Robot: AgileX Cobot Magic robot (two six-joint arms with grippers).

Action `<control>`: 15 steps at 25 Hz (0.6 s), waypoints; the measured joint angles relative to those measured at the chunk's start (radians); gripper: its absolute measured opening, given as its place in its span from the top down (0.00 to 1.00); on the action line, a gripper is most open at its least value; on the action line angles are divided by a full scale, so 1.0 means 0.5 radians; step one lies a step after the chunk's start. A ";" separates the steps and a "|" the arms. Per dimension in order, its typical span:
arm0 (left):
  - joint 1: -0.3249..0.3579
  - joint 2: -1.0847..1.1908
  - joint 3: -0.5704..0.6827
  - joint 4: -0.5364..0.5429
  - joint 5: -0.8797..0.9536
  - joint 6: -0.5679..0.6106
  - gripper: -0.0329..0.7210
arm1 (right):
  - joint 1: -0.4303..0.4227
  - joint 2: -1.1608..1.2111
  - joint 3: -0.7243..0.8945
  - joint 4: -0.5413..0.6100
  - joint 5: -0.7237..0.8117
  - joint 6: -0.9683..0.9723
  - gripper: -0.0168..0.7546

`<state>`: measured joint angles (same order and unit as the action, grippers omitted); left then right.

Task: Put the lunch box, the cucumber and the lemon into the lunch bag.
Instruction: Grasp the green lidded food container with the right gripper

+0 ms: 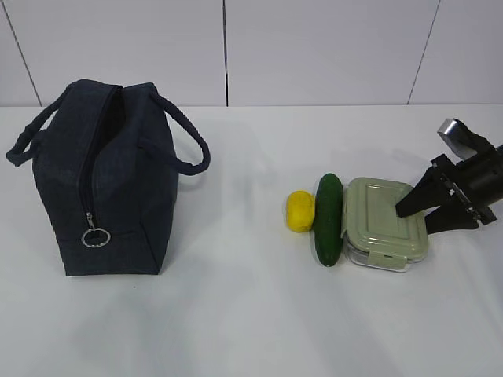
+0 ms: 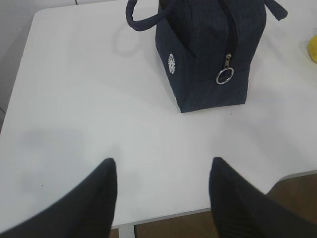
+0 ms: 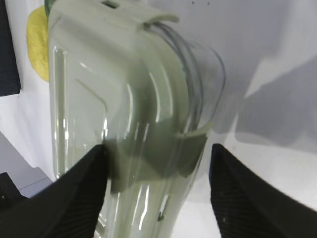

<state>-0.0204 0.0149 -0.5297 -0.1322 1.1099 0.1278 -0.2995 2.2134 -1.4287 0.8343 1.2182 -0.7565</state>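
The navy lunch bag (image 1: 110,181) stands upright at the left, its zipper ring (image 1: 95,236) low on the near end and a narrow dark slit running up to the top. The lemon (image 1: 299,210), the cucumber (image 1: 328,218) and the green-lidded lunch box (image 1: 385,224) lie side by side at the right. My right gripper (image 1: 414,221) is open and straddles the right end of the lunch box (image 3: 119,89), one finger over the lid and one off its edge. My left gripper (image 2: 162,166) is open and empty above bare table, well short of the bag (image 2: 208,54).
The white table (image 1: 236,314) has bare surface between the bag and the food items. Its near edge (image 2: 163,215) lies just under my left fingers. A white wall stands behind. The lemon's edge (image 2: 312,49) shows at the right of the left wrist view.
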 joint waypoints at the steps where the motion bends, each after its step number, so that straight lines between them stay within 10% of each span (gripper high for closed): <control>1: 0.000 0.000 0.000 0.000 0.000 0.000 0.39 | 0.000 0.000 0.000 -0.005 0.000 0.019 0.34; 15: 0.000 0.000 0.000 0.000 0.000 0.000 0.39 | 0.005 -0.003 0.000 -0.014 0.007 0.067 0.34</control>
<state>-0.0204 0.0149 -0.5297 -0.1322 1.1099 0.1278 -0.2971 2.2117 -1.4287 0.8275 1.2219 -0.7230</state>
